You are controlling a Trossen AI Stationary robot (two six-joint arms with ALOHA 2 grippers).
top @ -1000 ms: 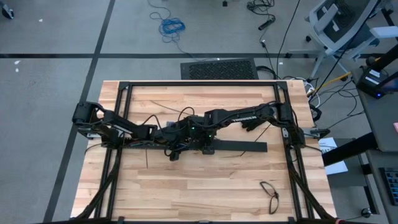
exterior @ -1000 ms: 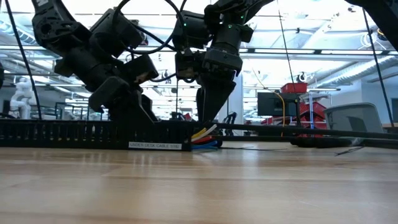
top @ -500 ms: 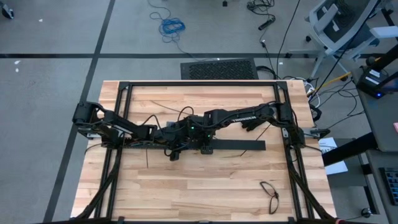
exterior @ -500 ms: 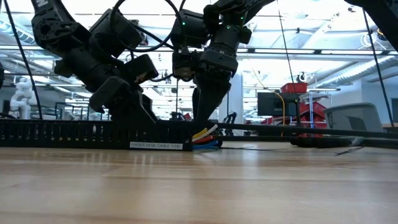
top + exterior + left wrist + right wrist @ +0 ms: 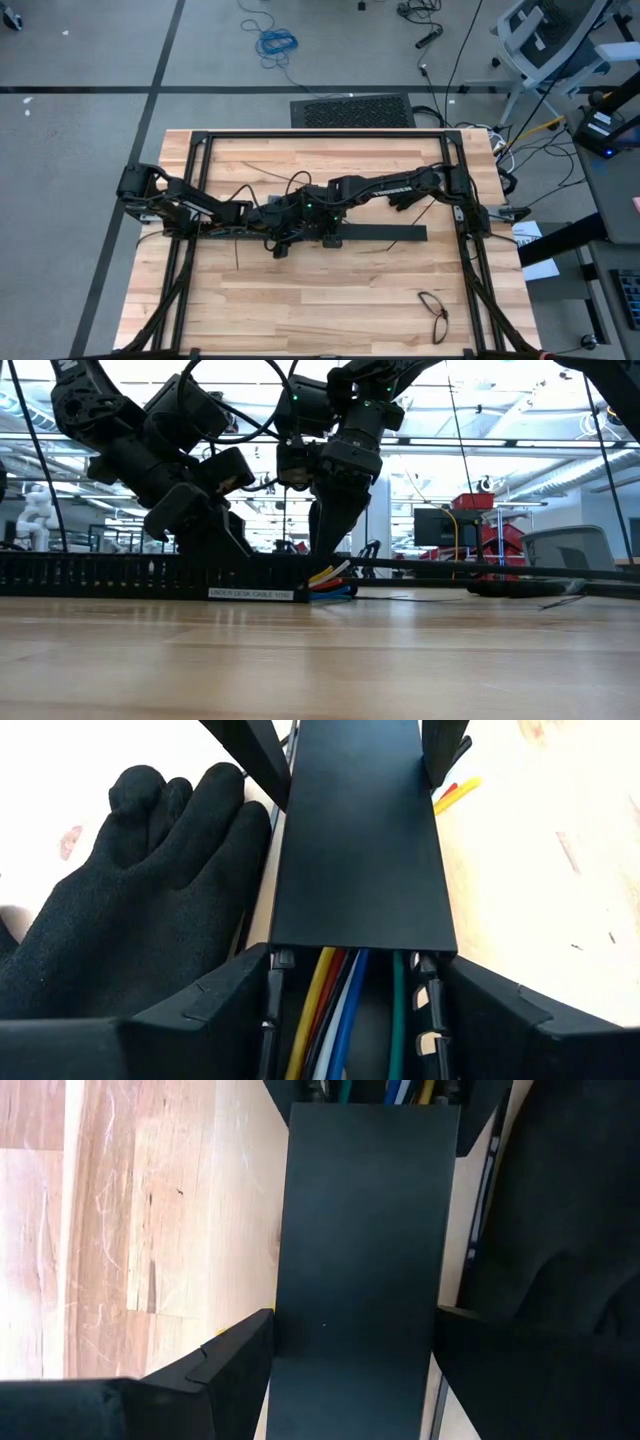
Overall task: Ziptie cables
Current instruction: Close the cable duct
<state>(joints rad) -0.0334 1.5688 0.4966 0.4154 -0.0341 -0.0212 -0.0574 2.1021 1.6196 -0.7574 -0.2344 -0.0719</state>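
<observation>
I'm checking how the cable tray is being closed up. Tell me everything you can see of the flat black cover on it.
The black cover is a smooth, matte, plastic-looking flat strip lying along the top of the slotted tray. Coloured cables, yellow, red, white, blue and green, run out from under its end. The left gripper straddles that end, one finger at each side edge, and the right gripper straddles the cover likewise from the opposite direction. A black glove lies on the table beside it.
</observation>
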